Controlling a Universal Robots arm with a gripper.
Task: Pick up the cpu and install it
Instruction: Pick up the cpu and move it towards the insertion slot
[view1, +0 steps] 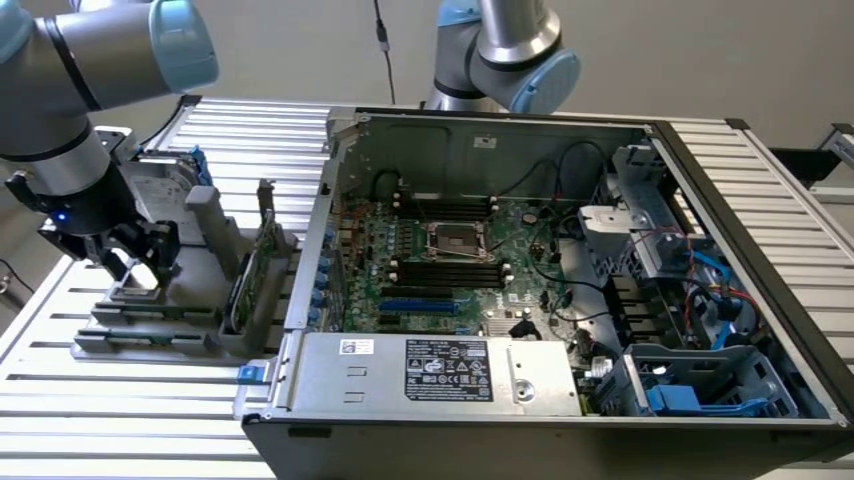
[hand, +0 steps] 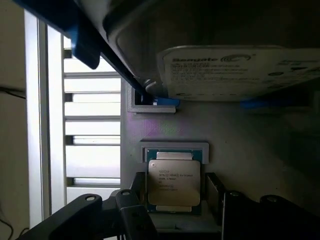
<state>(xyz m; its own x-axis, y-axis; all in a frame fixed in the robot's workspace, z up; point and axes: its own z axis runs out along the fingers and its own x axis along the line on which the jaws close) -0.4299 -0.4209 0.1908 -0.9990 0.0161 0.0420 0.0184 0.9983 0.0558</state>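
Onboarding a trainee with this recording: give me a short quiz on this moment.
1. True or false: the cpu already sits in the motherboard socket.
2. Near the cpu stands: A a hard drive, B a keyboard, C a mug?
3. Fill in: the gripper straddles the cpu with jaws ____.
Key: 1 false; 2 A; 3 open.

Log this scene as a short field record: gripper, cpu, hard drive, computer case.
gripper: open, straddling the cpu, one finger on each side
cpu: lying flat in its grey holder, not lifted
hard drive: close by the holder, blue rails on its sides
computer case: open, to the exterior view's right of the gripper
motherboard socket: inside the case, cpu not installed in it
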